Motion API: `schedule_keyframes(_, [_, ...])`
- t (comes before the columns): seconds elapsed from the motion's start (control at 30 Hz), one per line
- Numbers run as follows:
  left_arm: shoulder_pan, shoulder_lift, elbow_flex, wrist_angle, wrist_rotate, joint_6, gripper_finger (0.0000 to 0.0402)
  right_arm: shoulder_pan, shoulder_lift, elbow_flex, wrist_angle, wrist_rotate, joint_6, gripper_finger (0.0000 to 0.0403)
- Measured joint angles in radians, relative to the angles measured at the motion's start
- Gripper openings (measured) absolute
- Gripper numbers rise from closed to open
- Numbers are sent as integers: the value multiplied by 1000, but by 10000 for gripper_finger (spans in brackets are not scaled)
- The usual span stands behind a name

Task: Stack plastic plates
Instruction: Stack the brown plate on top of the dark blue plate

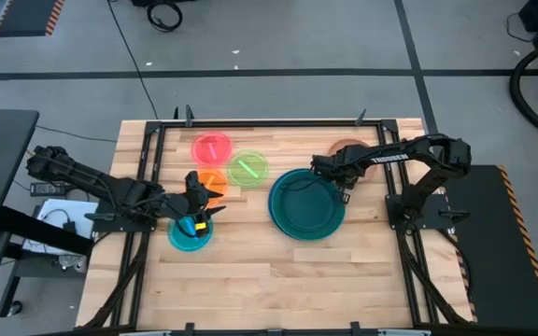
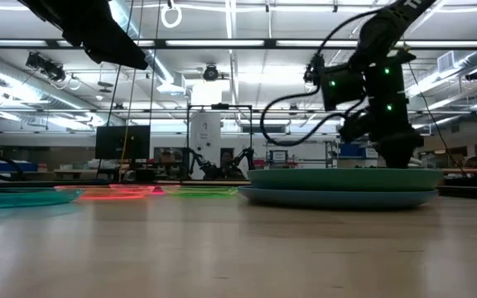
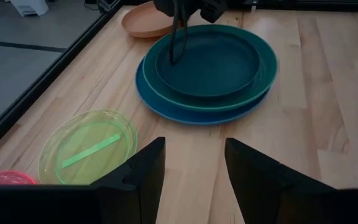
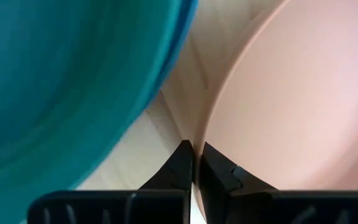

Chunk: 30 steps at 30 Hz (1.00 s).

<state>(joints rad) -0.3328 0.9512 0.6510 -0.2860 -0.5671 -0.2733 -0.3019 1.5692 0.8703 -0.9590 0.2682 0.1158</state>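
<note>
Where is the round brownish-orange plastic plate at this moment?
In the high view, the round brownish-orange plastic plate lies at the table's far right, just beyond the stacked large blue and teal plates, partly under the right arm.

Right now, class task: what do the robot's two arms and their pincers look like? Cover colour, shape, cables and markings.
Both arms are dark, jointed and slender. The left pincer carries yellow-orange accents; in its wrist view its two fingers are black, flat and angular. The right arm bears a white lettered strip reading TROSSEN; the low view shows green lights and looping black cables on it. The right pincer has black, pointed fingertips.
</note>
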Motion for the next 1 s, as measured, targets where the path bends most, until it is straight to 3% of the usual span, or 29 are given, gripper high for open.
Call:
schedule_keyframes(0.5, [0, 0, 0, 0, 0, 0, 174, 158, 0, 229, -104, 52, 53, 20])
schedule_keyframes(1.0, [0, 0, 0, 0, 0, -1, 174, 306, -1, 352, -157, 56, 138, 20])
